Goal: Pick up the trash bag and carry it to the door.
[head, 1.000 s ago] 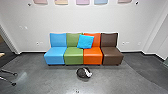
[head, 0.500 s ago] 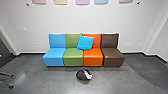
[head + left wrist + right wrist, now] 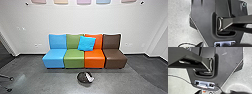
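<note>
Left and right wrist views: open or closed state of either gripper not determinable. Head view: rounded black trash bag (image 3: 82, 78) with white patch, on grey floor (image 3: 47, 81), before four armless chairs (image 3: 53, 60), blue, green, orange, brown; square bright-blue cushion (image 3: 86, 43) against middle backrests.

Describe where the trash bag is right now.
In the head view, the trash bag sits on the floor at lower centre, in front of where the green seat meets the orange seat.
</note>
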